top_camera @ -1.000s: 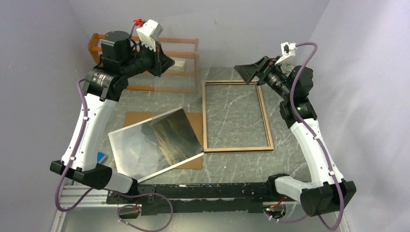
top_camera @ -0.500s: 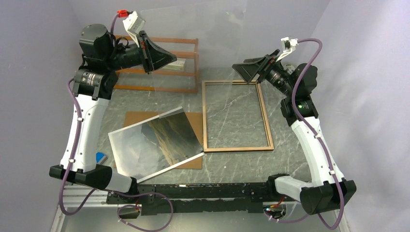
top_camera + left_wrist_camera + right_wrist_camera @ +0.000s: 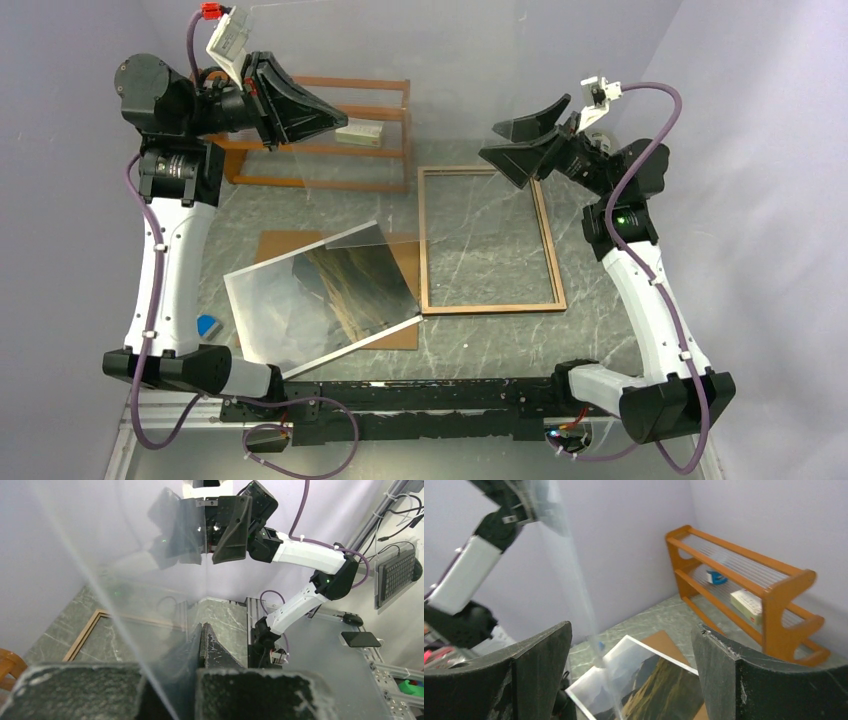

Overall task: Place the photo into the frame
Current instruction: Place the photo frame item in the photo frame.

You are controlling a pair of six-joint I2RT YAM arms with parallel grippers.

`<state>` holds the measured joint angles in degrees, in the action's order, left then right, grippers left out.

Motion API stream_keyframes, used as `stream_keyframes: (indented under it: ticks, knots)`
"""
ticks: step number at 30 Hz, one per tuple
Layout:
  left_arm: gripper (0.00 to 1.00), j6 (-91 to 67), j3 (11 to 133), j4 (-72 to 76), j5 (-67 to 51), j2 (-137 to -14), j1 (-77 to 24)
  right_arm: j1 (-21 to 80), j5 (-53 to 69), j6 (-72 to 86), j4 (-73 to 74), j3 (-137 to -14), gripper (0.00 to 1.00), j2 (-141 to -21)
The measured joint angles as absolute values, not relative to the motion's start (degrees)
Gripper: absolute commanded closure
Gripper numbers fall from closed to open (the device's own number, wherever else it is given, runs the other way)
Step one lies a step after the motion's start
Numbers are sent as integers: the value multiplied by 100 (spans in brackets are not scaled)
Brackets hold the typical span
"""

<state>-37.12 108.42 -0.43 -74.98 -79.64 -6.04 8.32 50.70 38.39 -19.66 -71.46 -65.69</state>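
On the wooden rack (image 3: 375,82), a small box (image 3: 360,134); photo (image 3: 320,305) beside frame (image 3: 490,308)

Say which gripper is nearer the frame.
Right. The right gripper hangs above the frame, at its far edge; the left gripper, shut on the clear sheet, is by the shelf rack.

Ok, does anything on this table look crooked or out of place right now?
Yes. The photo lies skewed across the brown backing board, overhanging its near edge, out of line with the frame beside it. The clear sheet hangs in the air, pinched only by the left gripper; the right gripper is open.
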Motion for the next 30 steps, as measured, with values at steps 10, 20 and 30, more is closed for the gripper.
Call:
stream_keyframes:
  ticks: [10,20,30]
  knots:
    - [97,-3879,10750,106,-7544,-7988,-543,827,6007,4823,-2976,-7262,56,-6788]
    - [85,-3693,10704,-215,-7297,-7975,-541,827,6243,5428,-3306,-7338,100,-7078]
    - [6,-2327,9876,-1551,-5583,-7321,-528,790,6193,5288,-2770,-7170,100,-6991]
